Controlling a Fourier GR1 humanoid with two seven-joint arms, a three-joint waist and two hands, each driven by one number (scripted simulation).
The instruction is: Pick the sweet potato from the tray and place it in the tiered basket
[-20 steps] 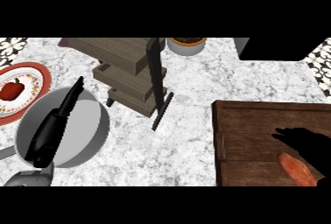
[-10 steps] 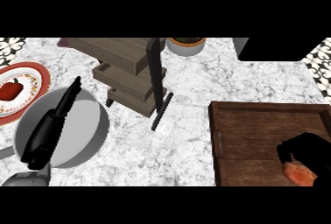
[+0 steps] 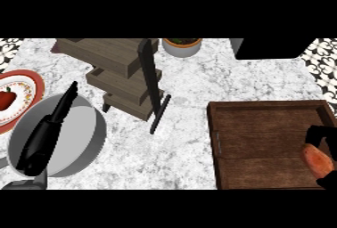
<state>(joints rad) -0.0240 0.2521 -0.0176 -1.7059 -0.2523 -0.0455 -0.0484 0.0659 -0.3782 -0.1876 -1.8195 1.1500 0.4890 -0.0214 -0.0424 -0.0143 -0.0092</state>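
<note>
Whereas a second ago the right hand (image 3: 320, 141) lay spread over the dark wooden tray (image 3: 263, 111), it has drawn to that tray's right edge, fingers now curled round the orange sweet potato (image 3: 318, 161). Grasp apparently achieved; lift toward the tiered wooden basket (image 3: 118, 75), left of the tray, remains outstanding.

Bare tabletop (image 3: 191, 147) lies open between the tray (image 3: 263, 147) at lower right and the tiered basket (image 3: 121, 75) at upper left; its black post (image 3: 150, 75) faces the tray.
</note>
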